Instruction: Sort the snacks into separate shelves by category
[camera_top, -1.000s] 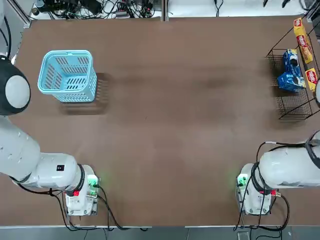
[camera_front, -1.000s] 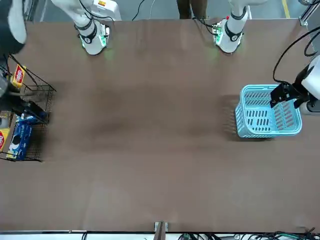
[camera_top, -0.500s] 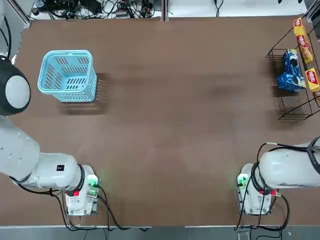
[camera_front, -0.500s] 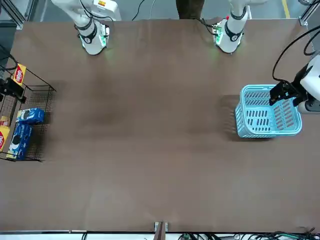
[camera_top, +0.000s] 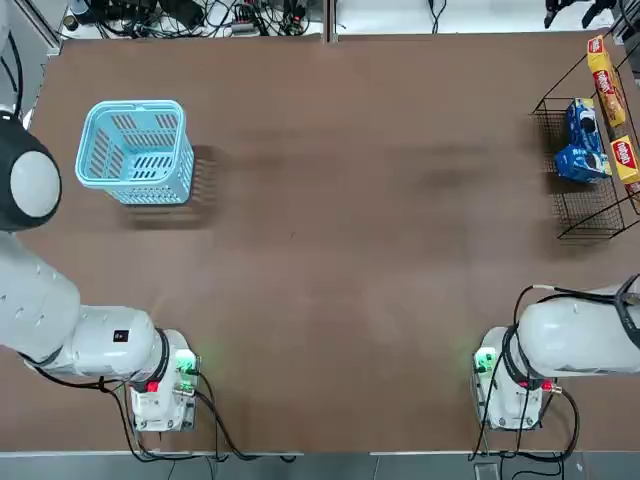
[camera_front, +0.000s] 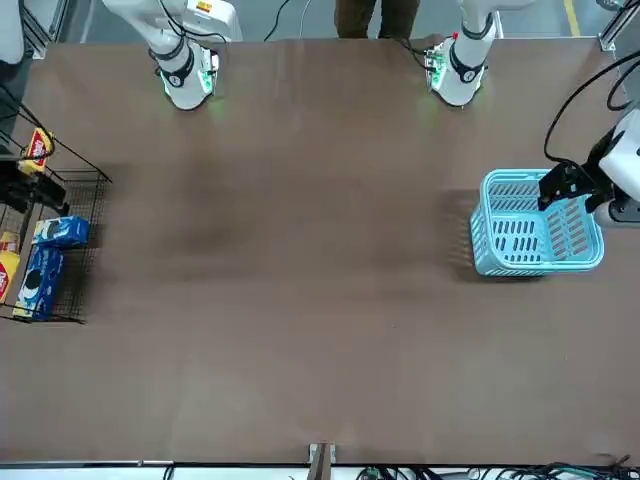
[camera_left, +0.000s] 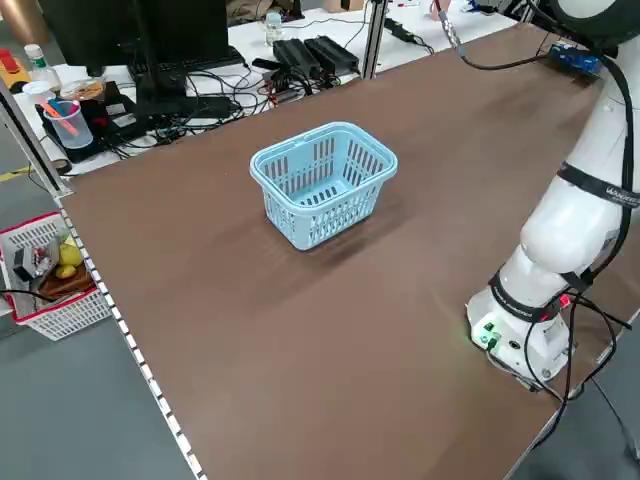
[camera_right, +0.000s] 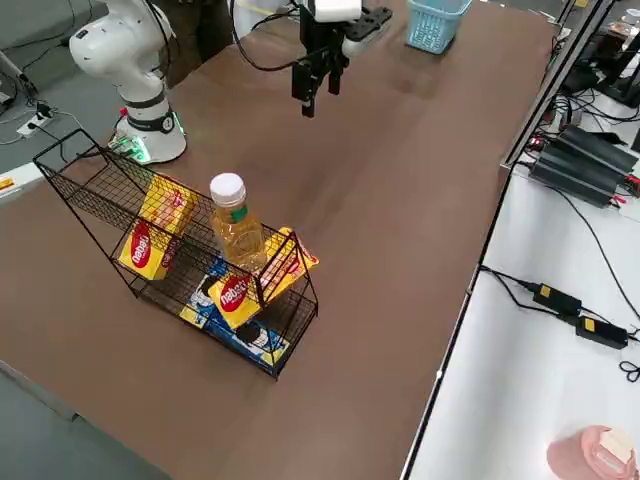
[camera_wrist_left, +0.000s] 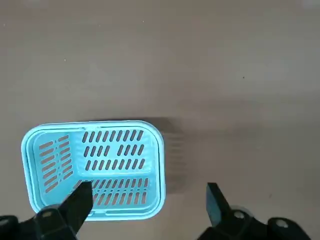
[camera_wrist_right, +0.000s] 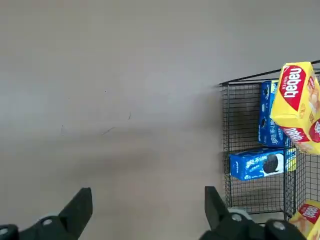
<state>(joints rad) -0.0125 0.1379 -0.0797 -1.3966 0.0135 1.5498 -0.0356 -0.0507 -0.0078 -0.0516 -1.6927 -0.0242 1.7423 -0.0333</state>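
Black wire rack (camera_right: 180, 250) at desk's (camera_top: 350, 250) right edge: yellow wafer boxes (camera_right: 150, 245) above, blue cookie packs (camera_wrist_right: 256, 163) below, juice bottle (camera_right: 236, 225) upright among them. Light-blue basket (camera_top: 135, 150) empty. Left tool (camera_wrist_left: 145, 210) spread over basket; right tool (camera_wrist_right: 145, 212) spread, empty, beside rack.

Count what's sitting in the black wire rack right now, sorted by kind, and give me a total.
Yellow boxes with red logo: 2, as best the right side view shows
Blue packs with cookie print: 2
Clear bottle of amber drink with white cap: 1
Total in the black wire rack: 5
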